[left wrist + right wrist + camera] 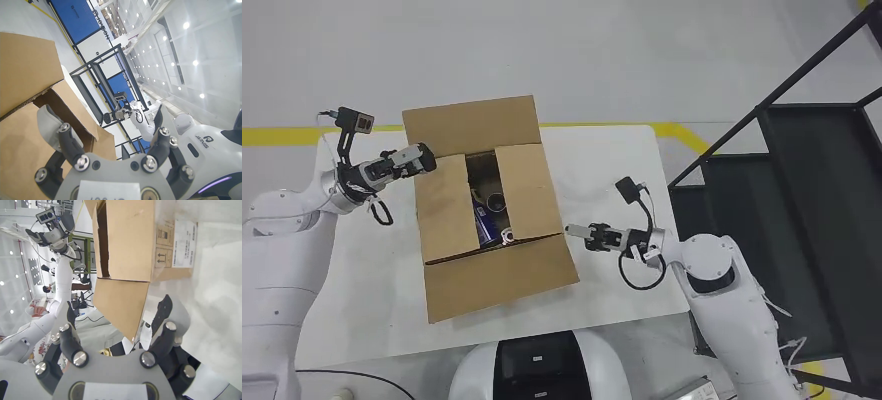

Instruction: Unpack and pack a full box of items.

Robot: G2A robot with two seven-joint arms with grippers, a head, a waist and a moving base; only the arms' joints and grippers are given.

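Observation:
An open cardboard box (527,190) stands in the middle of the white table (612,160) with its side flaps leaning in over the opening. Inside it lie a blue packet (485,226), dark round items (494,201) and a small white item (507,237). My left gripper (427,155) hovers open at the box's left flap (24,62), near the far corner; in the left wrist view the left gripper (104,117) holds nothing. My right gripper (574,231) is open at the box's right side (128,237). In the right wrist view a flap corner (121,302) shows between the fingers of the right gripper (117,311).
A dark metal stair frame (782,180) stands just beyond the table's right edge. A yellow line (282,135) runs across the floor behind the table. Bare tabletop lies right of the box and along the front left.

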